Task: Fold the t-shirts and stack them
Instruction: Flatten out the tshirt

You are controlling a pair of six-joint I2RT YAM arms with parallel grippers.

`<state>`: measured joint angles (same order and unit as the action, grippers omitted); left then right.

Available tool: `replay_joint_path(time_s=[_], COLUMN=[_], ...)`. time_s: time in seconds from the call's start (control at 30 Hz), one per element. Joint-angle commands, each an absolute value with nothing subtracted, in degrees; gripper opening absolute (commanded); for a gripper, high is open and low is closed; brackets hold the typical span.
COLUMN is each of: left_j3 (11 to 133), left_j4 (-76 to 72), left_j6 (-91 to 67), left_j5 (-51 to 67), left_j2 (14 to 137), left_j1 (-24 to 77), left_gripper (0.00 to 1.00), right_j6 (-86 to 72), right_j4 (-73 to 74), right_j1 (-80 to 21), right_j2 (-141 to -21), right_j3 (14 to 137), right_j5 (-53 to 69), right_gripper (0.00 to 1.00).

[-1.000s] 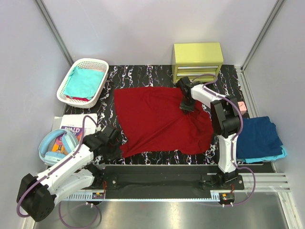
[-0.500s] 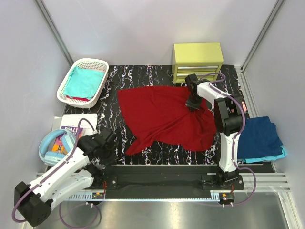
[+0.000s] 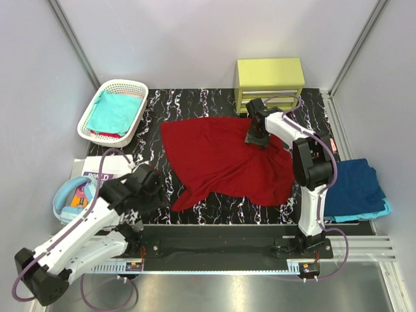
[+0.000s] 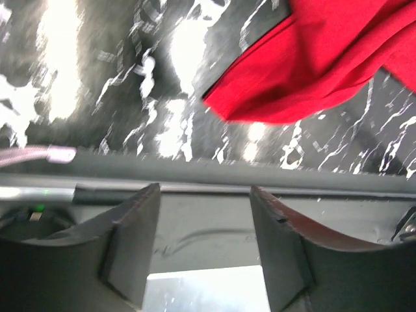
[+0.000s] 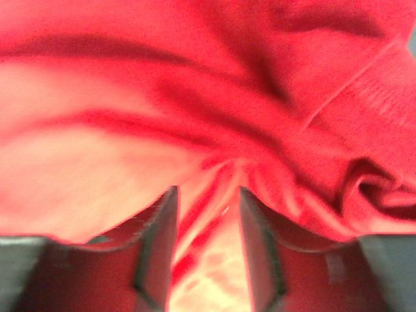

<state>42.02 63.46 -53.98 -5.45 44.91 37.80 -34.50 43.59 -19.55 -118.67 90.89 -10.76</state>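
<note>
top view reads bright, even and sharp to me, lit from above, with only soft shadows. left wrist view is streaked with blur, with white glare on the mat [image 4: 117, 71] at 11 o'clock. right wrist view is soft throughout, and the shirt [image 5: 195, 97] washes out pale at 6 o'clock.

Basket [image 3: 122, 84] left of spread t-shirt [image 3: 221, 159]

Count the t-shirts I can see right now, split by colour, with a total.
Dark red t-shirt: 1, spread on the mat
Teal t-shirt: 1, in the white basket
Navy t-shirt: 1, at the right edge
Light blue t-shirt: 1, under the navy one
Total: 4
A red edge beneath the teal one is too hidden to count.
</note>
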Motion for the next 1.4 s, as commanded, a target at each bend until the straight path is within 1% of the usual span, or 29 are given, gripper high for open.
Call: replay_joint_path(time_s=[0.0,0.13,0.23,0.4,0.47,0.6,0.77,1.0,1.03,1.17,1.23,1.27,1.37], left_j3=[42.72,42.98,46.92,57.55,60.89,63.72,64.42,65.91,66.61,69.25,71.00,71.62,73.03], left_j4=[51.17,42.99,38.94,35.86,34.99,33.14,32.17,31.82,31.90,32.52,33.31,33.57,34.19], left_j6=[-49.58,-47.56,-45.10,-40.00,-39.38,-38.58,-38.50,-38.24,-38.06,-37.09,-36.56,-36.48,-35.95], left_j5=[-6.07,-5.71,-6.59,-7.64,-8.09,-5.63,-4.39,-3.78,-3.61,-2.64,-2.37,-2.20,-1.67], left_j2=[52.70,61.94,70.03,82.67,85.50,92.18,96.41,101.94,102.56,106.16,107.40,108.36,109.59], left_j1=[38.23,38.32,38.32,38.06,37.36,34.72,32.44,30.50,30.32,29.71,29.71,29.62,29.44], left_gripper=[0.63,0.59,0.56,0.53,0.52,0.50,0.47,0.43,0.43,0.33,0.29,0.26,0.24], right_j6=[-31.64,-31.29,-31.03,-32.25,-32.95,-35.15,-36.30,-36.48,-36.47,-35.86,-35.95,-36.03,-36.21], right_j4=[43.76,45.88,47.20,47.29,47.29,47.02,45.97,46.41,46.58,48.95,49.65,49.66,50.71], right_j1=[-23.55,-25.57,-27.07,-28.82,-29.18,-30.76,-31.82,-32.08,-31.99,-31.99,-31.99,-31.99,-31.99], right_j2=[-109.53,-105.48,-101.61,-93.35,-90.72,-87.81,-86.40,-86.84,-86.75,-88.85,-89.30,-89.21,-89.65], right_j3=[94.30,93.52,89.66,76.92,71.58,64.79,59.08,55.64,55.46,56.34,56.25,56.16,55.81], right_j5=[-10.63,-9.67,-10.37,-11.34,-11.34,-10.99,-11.08,-10.98,-11.51,-13.53,-13.54,-13.36,-13.27], right_gripper=[0.55,0.55,0.53,0.50,0.49,0.47,0.46,0.41,0.39,0.29,0.28,0.28,0.27])
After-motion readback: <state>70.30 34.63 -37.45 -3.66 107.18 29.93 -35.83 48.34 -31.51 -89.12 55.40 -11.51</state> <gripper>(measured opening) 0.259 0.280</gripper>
